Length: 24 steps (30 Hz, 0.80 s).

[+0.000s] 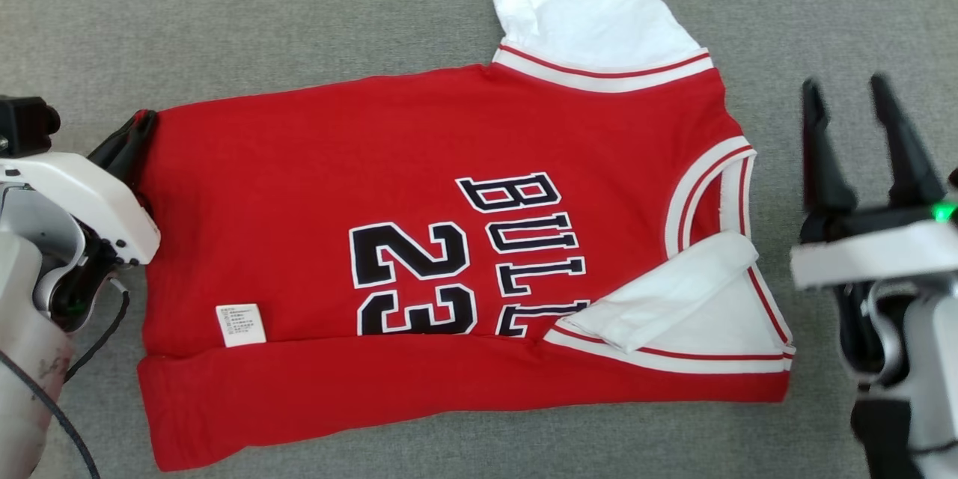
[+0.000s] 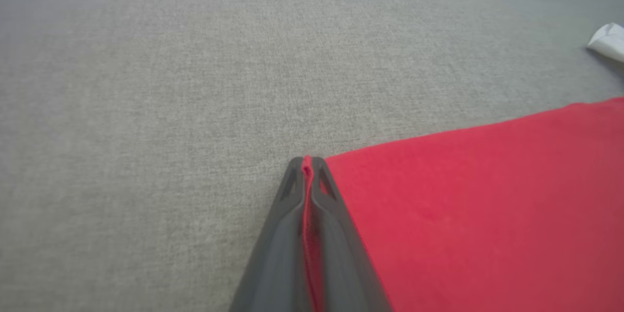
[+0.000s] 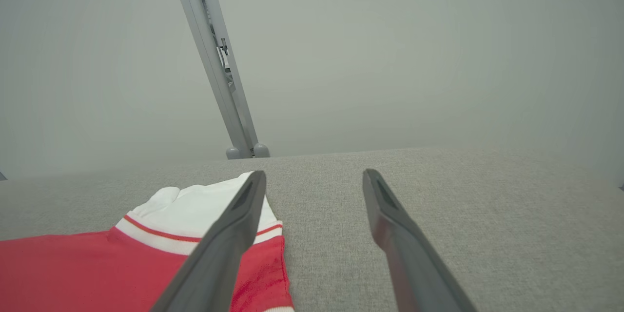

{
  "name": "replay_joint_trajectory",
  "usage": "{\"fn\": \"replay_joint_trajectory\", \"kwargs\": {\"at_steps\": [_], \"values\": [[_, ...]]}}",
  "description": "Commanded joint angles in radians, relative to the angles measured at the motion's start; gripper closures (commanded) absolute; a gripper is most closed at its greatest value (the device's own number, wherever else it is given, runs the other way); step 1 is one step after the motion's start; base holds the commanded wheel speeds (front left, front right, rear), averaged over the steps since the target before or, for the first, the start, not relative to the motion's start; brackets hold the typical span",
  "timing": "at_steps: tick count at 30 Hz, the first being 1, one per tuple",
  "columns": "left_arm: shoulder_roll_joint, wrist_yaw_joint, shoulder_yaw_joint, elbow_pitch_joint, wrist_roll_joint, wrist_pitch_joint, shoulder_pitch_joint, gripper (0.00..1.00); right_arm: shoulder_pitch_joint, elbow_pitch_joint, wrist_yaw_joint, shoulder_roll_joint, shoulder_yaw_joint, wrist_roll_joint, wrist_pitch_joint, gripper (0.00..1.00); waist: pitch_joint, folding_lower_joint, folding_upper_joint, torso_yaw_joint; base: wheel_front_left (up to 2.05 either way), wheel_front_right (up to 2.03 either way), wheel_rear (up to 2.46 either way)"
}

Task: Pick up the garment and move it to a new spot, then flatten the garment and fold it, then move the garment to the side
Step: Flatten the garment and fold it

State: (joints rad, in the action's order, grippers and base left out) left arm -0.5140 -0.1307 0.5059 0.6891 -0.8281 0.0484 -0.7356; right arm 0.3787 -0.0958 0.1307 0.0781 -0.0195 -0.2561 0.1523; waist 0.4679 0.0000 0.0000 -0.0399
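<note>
**Garment** (image 1: 449,239): one red sleeveless-cut jersey with white sleeves. It lies flat on the grey cloth-covered tabletop (image 1: 299,15).
- Long axis: across the head view. The hem end points to the robot's left and the neck end to its right.
- Fold: the long edge nearest the robot is turned up over the front in a red band, which covers the lower part of the print.
- Print: "BULL" and "23" in black with a white outline, reading sideways, tops toward the neck end.
- Trim: white with a thin red stripe at the collar and armholes.
- Far sleeve (image 1: 591,7): white, sticking out from the garment's far edge.
- Near sleeve (image 1: 673,292): white, folded inward over the chest beside the collar.
- Care label (image 1: 241,325): white, on the front near the hem.

**Left gripper** (image 1: 138,136): at the garment's far hem corner. It is pinched closed on the red cloth, which shows between the fingers in the left wrist view.

**Right gripper** (image 1: 842,90): just beyond the garment's neck end and apart from the cloth in the head view. The fingers are spread wide and hold nothing.

**Post** (image 3: 214,58): grey metal, standing beyond the garment's far sleeve, past the tabletop's edge.
</note>
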Motion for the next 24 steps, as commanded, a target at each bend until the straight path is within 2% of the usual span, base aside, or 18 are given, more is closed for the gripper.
{"fn": "replay_joint_trajectory", "kwargs": {"at_steps": [1, 6, 13, 14, 19, 24], "values": [[0.004, 0.001, 0.006, 0.008, 0.002, -0.002, -0.016, 1.00, 0.039, -0.018, 0.000, 0.013, -0.006, -0.014, -0.013, 0.00, -0.001, 0.0000, 0.0000, 0.012, 0.00, 0.00, 0.00], [0.044, 0.001, 0.044, 0.000, 0.010, -0.022, -0.069, 1.00, 0.253, -0.166, 0.000, 0.076, -0.013, -0.033, -0.059, 0.00, 0.020, 0.0000, 0.0000, 0.059, 0.00, 0.00, 0.00], [0.130, 0.001, 0.122, -0.012, 0.001, -0.043, -0.166, 1.00, 0.540, -0.461, 0.000, 0.154, 0.052, -0.038, -0.133, 0.00, 0.068, 0.0000, 0.0000, 0.171, 0.00, 0.00, 0.00], [0.162, 0.001, 0.158, -0.004, -0.007, -0.062, -0.202, 1.00, 0.623, -0.587, 0.000, 0.173, 0.094, -0.025, -0.160, 0.00, 0.086, 0.0000, 0.0000, 0.213, 0.00, 0.00, 0.00], [0.198, 0.001, 0.210, 0.010, -0.022, -0.088, -0.243, 1.00, 0.700, -0.738, 0.000, 0.194, 0.146, -0.016, -0.200, 0.00, 0.102, 0.0000, 0.0000, 0.257, 0.00, 0.00, 0.00], [0.208, 0.001, 0.261, 0.033, -0.054, -0.122, -0.272, 1.00, 0.757, -0.867, 0.000, 0.185, 0.211, -0.041, -0.247, 0.00, 0.111, 0.0000, 0.0000, 0.275, 0.00, 0.00, 0.00]]}}
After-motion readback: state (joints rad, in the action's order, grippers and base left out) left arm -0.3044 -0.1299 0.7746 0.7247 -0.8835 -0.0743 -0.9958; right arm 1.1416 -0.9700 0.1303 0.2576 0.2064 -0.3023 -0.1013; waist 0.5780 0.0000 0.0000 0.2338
